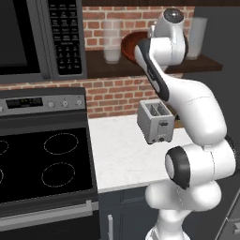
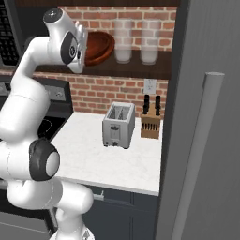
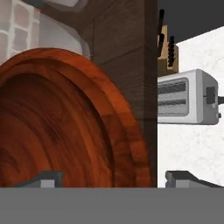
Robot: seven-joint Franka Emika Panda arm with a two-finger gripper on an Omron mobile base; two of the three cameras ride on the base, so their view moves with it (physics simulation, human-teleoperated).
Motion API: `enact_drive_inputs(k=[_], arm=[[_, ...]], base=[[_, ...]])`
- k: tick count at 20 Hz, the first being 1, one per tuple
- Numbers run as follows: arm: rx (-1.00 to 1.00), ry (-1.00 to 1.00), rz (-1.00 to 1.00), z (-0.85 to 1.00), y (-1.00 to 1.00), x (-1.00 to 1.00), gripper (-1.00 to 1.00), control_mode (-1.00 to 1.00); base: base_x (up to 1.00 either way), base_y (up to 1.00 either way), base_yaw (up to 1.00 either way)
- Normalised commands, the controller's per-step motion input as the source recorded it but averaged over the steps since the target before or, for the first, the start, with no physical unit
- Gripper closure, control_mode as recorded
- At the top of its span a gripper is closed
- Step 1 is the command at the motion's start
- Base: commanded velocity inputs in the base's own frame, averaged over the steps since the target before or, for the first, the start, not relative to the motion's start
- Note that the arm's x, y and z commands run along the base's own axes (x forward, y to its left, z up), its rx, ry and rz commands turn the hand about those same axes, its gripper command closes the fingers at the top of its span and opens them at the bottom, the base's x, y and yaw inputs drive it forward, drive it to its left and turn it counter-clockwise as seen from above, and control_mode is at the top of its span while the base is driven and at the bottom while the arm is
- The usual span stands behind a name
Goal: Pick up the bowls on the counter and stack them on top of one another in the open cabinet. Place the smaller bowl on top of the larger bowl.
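Hand (image 3: 112, 179) sat w/ fingers spread wide, gripping nothing, at the open cabinet (image 2: 122, 69). Bowls (image 2: 97, 47) lay on that shelf, apparently nested; counter (image 1: 122, 150) held the toaster (image 1: 154, 121) and a knife block. Looked like release step; next: back hand out w/o nudging stack.

Reddish-brown bowls (image 2: 97, 47), seemingly stacked, on open cabinet (image 2: 122, 69)

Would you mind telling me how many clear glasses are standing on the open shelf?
3. All stand upright on the shelf board, one to the left of the reddish-brown bowl, two side by side to its right: one glass next to the bowl, the other glass further right. The arm may hide more.
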Motion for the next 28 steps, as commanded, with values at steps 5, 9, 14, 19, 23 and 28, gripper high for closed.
enact_drive_inputs(k=[5, 9, 14, 19, 23, 28], arm=[[0.01, -0.18, 0.00, 0.17, -0.16, -1.00, -1.00, -1.00], [0.00, -0.20, 0.00, -0.25, -0.37, -1.00, -1.00, -1.00], [-0.01, -0.19, 0.00, -0.98, -0.82, -1.00, -1.00, -1.00], [-0.11, -0.08, 0.00, -1.00, -0.79, -1.00, -1.00, -1.00], [-0.02, -0.45, 0.00, -0.43, -0.39, -1.00, -1.00, -1.00], [0.00, -0.59, 0.00, 0.99, 0.00, -0.99, -1.00, -1.00]], base=[[0.00, 0.00, 0.00], [0.00, 0.00, 0.00], [0.00, 0.00, 0.00], [0.00, 0.00, 0.00], [0.00, 0.00, 0.00], [0.00, 0.00, 0.00]])
